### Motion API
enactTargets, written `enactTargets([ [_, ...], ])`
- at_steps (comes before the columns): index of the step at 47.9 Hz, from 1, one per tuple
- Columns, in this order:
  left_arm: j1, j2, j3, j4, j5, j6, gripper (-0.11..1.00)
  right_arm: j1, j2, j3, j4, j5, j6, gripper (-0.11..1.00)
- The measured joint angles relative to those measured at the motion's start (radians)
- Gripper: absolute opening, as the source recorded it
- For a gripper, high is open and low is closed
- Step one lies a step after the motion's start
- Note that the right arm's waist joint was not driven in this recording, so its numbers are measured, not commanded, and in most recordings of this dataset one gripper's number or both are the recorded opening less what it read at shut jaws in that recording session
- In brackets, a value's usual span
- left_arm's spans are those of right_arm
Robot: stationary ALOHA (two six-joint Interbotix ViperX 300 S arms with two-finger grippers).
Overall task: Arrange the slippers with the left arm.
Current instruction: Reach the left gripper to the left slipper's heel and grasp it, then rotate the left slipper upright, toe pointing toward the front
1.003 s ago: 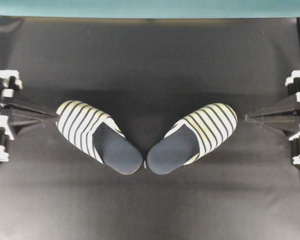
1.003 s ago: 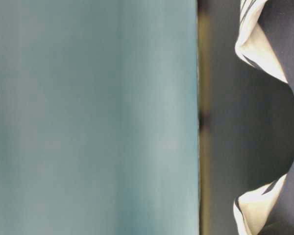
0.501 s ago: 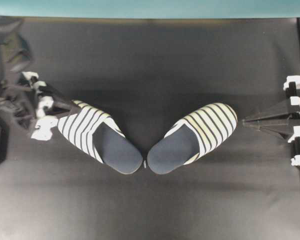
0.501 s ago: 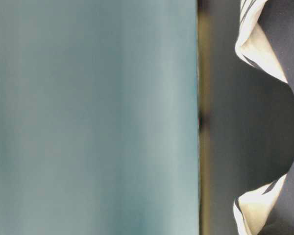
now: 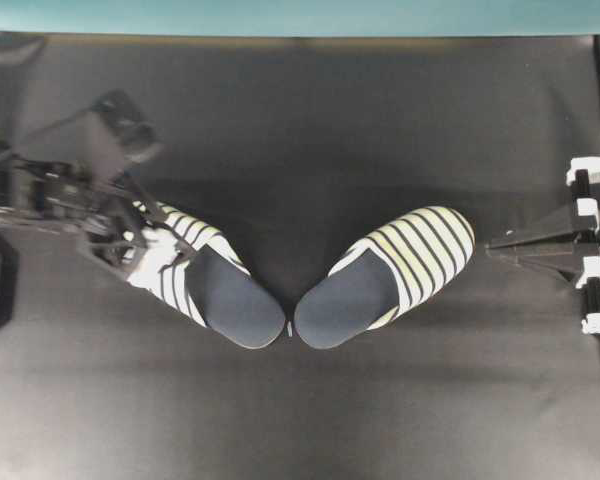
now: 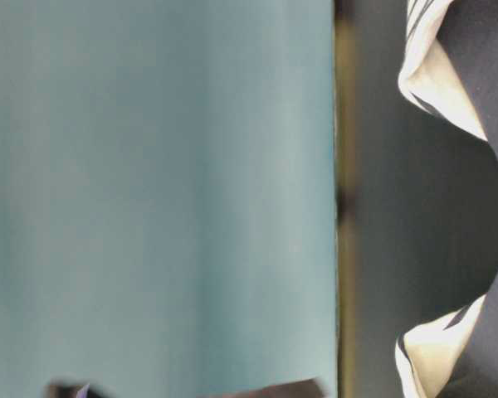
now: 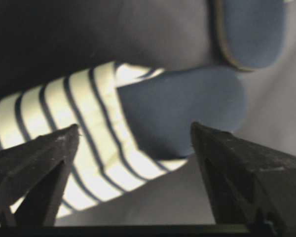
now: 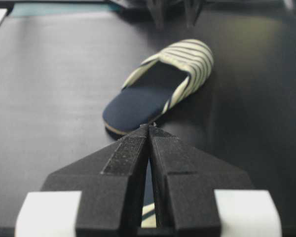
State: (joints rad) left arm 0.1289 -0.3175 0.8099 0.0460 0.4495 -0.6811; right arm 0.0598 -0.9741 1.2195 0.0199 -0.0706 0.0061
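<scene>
The dark counter [image 5: 310,130] carries the slippers, laid in a V with heels nearly touching at the middle and toes splayed outward. The left slipper [image 5: 215,290] runs on a diagonal, its striped toe toward the overhead view's upper left and its navy heel toward the centre. The right slipper [image 5: 390,275] mirrors it.

The left arm [image 5: 50,185] is extended over the left slipper's toe, and its hand [image 5: 145,250] is seen directly above the striped cover. The right hand [image 5: 520,245] is parked at the right edge, well apart from either slipper.

In the left wrist view the left hand's two fingers are spread wide, with striped cover and insole lying between and beyond them; contact cannot be told. This spread is not legible from overhead, where the hand is blurred. The right wrist view shows its fingers [image 8: 126,158] pressed together on nothing.

The table-level view shows slipper edges and, at the bottom, dark parts of the robot.
</scene>
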Motion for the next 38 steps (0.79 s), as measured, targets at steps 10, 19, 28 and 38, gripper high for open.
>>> enactTargets([
  [10, 0.005, 0.156, -0.112, 0.0, 0.187, -0.021, 0.84, 0.002, -0.029, 0.015, 0.0, 0.002, -0.002, 0.0],
  [19, 0.005, 0.235, -0.155, 0.002, 0.253, -0.014, 0.84, 0.0, -0.046, 0.023, 0.002, 0.0, -0.002, 0.0],
  [28, 0.006, 0.265, -0.16, 0.005, 0.258, 0.0, 0.84, 0.0, -0.051, 0.026, 0.002, 0.0, 0.0, 0.0],
  [38, 0.011, 0.293, -0.161, 0.003, 0.259, 0.017, 0.82, 0.0, -0.051, 0.028, 0.003, 0.0, 0.0, 0.0],
])
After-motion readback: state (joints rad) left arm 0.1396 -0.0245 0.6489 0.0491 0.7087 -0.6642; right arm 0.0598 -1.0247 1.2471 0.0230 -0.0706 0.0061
